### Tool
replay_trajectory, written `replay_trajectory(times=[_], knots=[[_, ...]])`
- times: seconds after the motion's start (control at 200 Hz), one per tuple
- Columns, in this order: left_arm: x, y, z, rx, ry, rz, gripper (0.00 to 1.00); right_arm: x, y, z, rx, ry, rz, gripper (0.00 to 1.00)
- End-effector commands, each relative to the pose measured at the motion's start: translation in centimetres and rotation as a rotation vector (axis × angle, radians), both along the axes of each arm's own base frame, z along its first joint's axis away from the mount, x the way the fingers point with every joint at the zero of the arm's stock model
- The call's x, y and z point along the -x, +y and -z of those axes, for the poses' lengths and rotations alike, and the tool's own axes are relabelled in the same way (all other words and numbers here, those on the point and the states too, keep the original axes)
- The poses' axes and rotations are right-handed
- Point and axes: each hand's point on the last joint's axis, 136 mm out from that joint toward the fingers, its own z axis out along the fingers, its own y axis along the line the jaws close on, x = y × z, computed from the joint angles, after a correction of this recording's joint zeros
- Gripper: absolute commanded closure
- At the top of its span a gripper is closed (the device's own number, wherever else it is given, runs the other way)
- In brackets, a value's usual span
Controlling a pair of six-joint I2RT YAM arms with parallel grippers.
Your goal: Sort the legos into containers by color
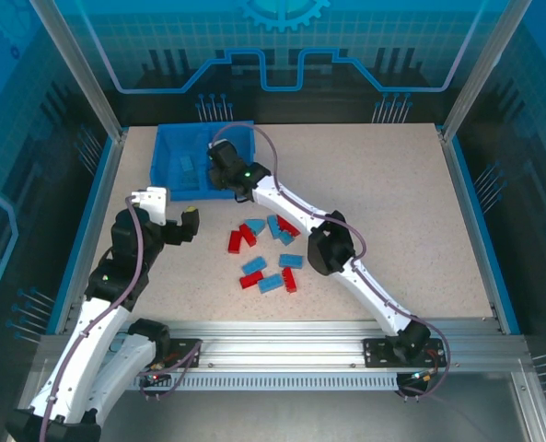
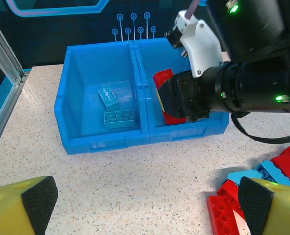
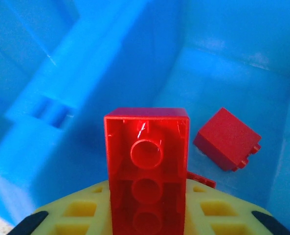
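Note:
My right gripper (image 3: 147, 215) is shut on a red brick (image 3: 147, 161), held underside up inside the right compartment of the blue bin (image 1: 176, 152). Another red brick (image 3: 227, 138) lies on that compartment's floor. In the left wrist view the right gripper (image 2: 170, 98) hangs in the right compartment (image 2: 203, 125) with the red brick (image 2: 163, 78) sticking out above it. Two light blue bricks (image 2: 108, 97) (image 2: 119, 118) lie in the left compartment. My left gripper (image 2: 147, 205) stands open well above the bare table in front of the bin, left of the loose bricks (image 1: 291, 261).
Several red and light blue bricks lie scattered mid-table, from a red one (image 1: 235, 241) to a red one (image 1: 289, 279). Some show at the lower right of the left wrist view (image 2: 223, 213). The right arm (image 1: 328, 244) stretches past them. A metal frame (image 1: 107, 120) borders the table.

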Motion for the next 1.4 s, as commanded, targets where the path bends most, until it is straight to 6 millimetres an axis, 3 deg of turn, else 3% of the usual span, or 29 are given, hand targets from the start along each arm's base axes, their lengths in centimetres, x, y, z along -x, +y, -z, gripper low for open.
replay_trajectory(times=[0.0,0.155,0.315,0.41,0.495,0.515,0.535,0.585,0.635,0.725,0.91,0.955,1.02,1.171,1.391], knots=[[0.1,1.0,-1.4,-0.012,-0.035,-0.046,0.01,-0.7,1.0,-0.9,-0.127,0.026,-0.040,0.63],[-0.1,1.0,-1.0,-0.014,-0.028,-0.049,0.01,-0.3,1.7,-3.4,-0.157,0.000,-0.079,0.49],[-0.3,1.1,-0.5,-0.017,-0.012,-0.057,0.01,0.6,0.1,-7.0,-0.141,-0.002,-0.060,0.47],[-0.6,0.9,-0.2,-0.010,-0.001,-0.056,0.01,2.1,-1.1,-10.7,-0.147,-0.001,-0.068,0.47],[-0.8,0.7,0.4,0.000,0.027,-0.051,0.01,4.4,-2.4,-14.0,-0.147,0.007,-0.103,0.43],[-0.9,0.6,0.5,0.005,0.035,-0.046,0.01,5.3,-2.8,-14.5,-0.144,0.016,-0.125,0.42],[-1.0,0.4,0.7,0.009,0.045,-0.037,0.01,6.2,-3.4,-16.4,-0.155,0.002,-0.145,0.40],[-1.1,-0.4,1.3,0.022,0.073,0.000,0.01,8.4,-4.5,-17.9,-0.147,0.004,-0.194,0.37],[-1.3,-1.6,2.0,0.040,0.111,0.067,0.01,10.8,-6.1,-19.2,-0.134,0.004,-0.245,0.33],[-0.8,-5.7,3.1,0.077,0.209,0.306,0.01,15.4,-9.3,-20.7,-0.107,0.003,-0.330,0.27],[0.2,-11.7,4.5,0.051,0.438,0.620,0.01,25.3,-17.2,-18.6,-0.050,0.070,-0.436,0.07],[0.1,-12.8,5.5,-0.005,0.503,0.652,0.01,27.2,-19.0,-17.7,-0.039,0.091,-0.443,0.01],[-0.6,-13.9,7.2,-0.081,0.586,0.650,0.01,29.3,-21.1,-16.0,-0.023,0.131,-0.434,0.00],[-4.0,-15.4,11.0,-0.114,0.741,0.578,0.01,31.8,-24.3,-13.0,-0.027,0.221,-0.353,0.00],[-7.6,-16.4,17.4,-0.174,0.859,0.542,0.01,32.6,-26.8,-12.1,-0.033,0.218,-0.257,0.00]])
